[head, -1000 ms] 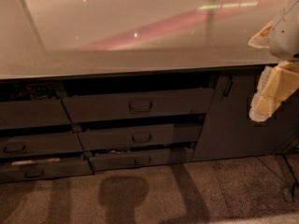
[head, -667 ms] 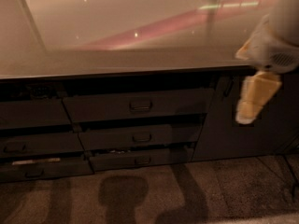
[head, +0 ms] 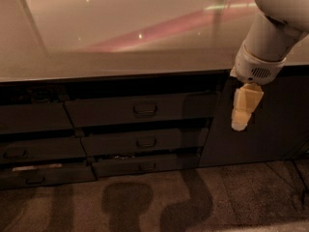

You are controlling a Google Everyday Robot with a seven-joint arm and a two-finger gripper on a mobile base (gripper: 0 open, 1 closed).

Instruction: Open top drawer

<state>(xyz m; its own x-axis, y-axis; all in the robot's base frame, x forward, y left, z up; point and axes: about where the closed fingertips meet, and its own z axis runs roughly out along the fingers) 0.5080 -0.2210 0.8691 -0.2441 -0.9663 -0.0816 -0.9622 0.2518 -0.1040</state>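
The top drawer (head: pixel 140 110) is the widest dark grey front just under the countertop, with a small rectangular pull handle (head: pixel 145 109) at its centre. It looks pushed in, nearly flush with the fronts around it. My gripper (head: pixel 241 115) is pale yellow and hangs pointing down from the white arm (head: pixel 270 37) at the upper right. It is to the right of the drawer front, at about handle height, in front of the dark cabinet door, and it does not touch the drawer.
A glossy countertop (head: pixel 120 37) overhangs the drawers. Two narrower drawer fronts (head: pixel 145 143) (head: pixel 147 166) sit below the top one, slightly ajar. More drawers (head: pixel 29 153) are at the left. A dark cabinet door (head: pixel 275 129) is at the right. Speckled floor (head: pixel 231 202) lies below.
The arm has swung left and further into view. The gripper has moved left from the right edge towards the top drawer. The drawers have not moved.
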